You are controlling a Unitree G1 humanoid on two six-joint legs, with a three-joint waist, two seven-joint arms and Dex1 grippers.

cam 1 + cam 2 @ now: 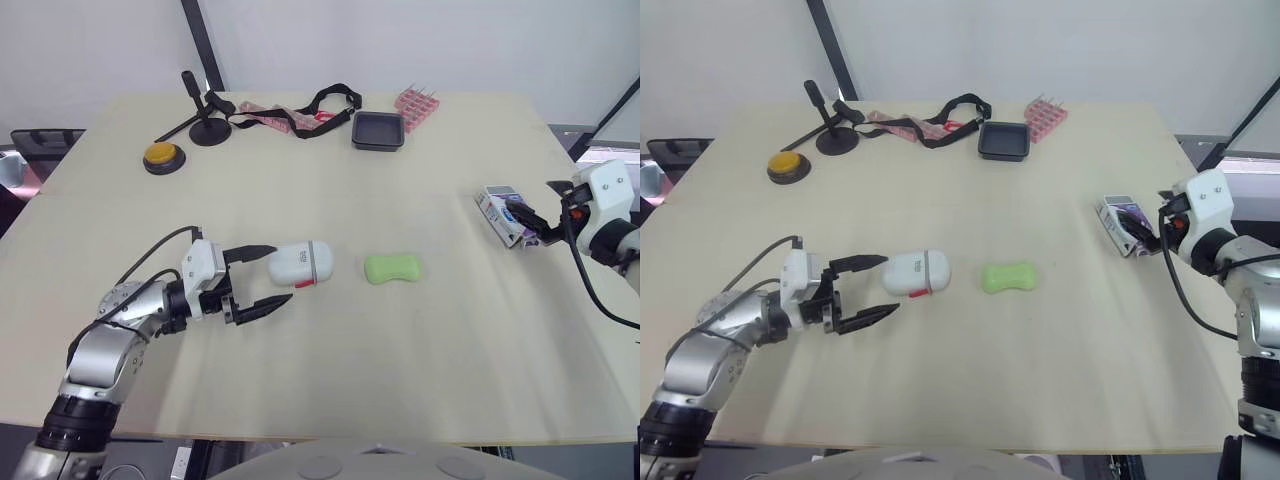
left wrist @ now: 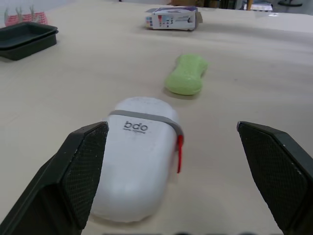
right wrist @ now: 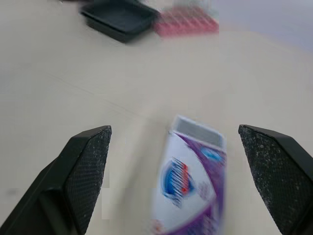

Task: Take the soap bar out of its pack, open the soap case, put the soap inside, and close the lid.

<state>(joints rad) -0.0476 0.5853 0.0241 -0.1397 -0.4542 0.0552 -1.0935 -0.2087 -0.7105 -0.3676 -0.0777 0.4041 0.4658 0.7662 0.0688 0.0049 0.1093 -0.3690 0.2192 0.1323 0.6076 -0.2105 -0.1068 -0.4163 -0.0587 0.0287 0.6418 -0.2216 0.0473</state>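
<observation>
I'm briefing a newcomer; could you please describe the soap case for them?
On the beige table, look just ahead of the left gripper. The soap case is white and rounded, with a grey band and red clasp, unlike the green soap beside it.

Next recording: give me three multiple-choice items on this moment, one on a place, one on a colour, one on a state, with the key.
1. Where is the soap bar?
A) bare on the table, between the soap case and the pack
B) inside the soap case
C) inside the pack

2. What colour is the soap bar?
A) white
B) green
C) purple

3. How is the left gripper?
A) shut on the soap case
B) shut on the soap bar
C) open, the soap case at its fingertips

Key: A, it lies uncovered between the two; B, it shows light green; C, the two fingers stand wide apart.
</observation>
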